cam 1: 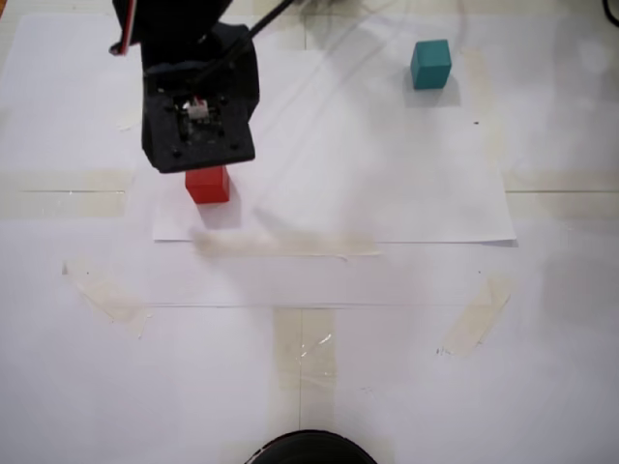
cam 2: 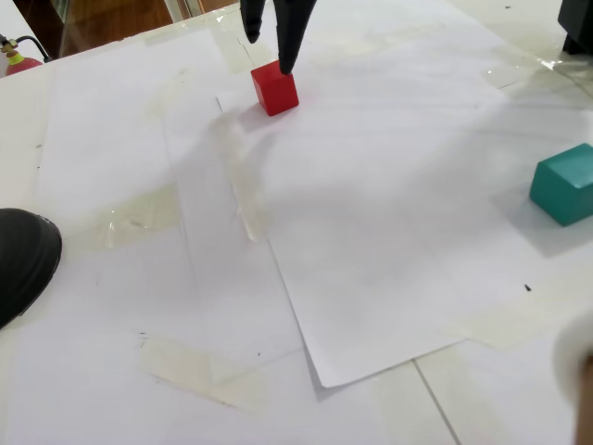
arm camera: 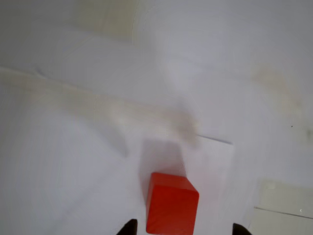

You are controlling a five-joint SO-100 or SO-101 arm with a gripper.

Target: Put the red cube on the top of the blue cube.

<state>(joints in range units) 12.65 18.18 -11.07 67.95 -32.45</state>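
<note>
Jaws of the gripper (cam 2: 271,39) stand apart just above the red cube (cam 2: 275,89) — not clamped on it. Blue cube (cam 1: 430,64) sits well apart on the white paper sheet (cam 1: 387,184) — far right in a fixed view.

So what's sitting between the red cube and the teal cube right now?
Nothing. In a fixed view the stretch from the red cube to the blue cube is bare white paper. The end effector hangs open over the red cube, off that line.

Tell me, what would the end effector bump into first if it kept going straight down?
Probably the red cube: the open end effector points down with the cube between its fingertips, though exact height is unclear.
</note>
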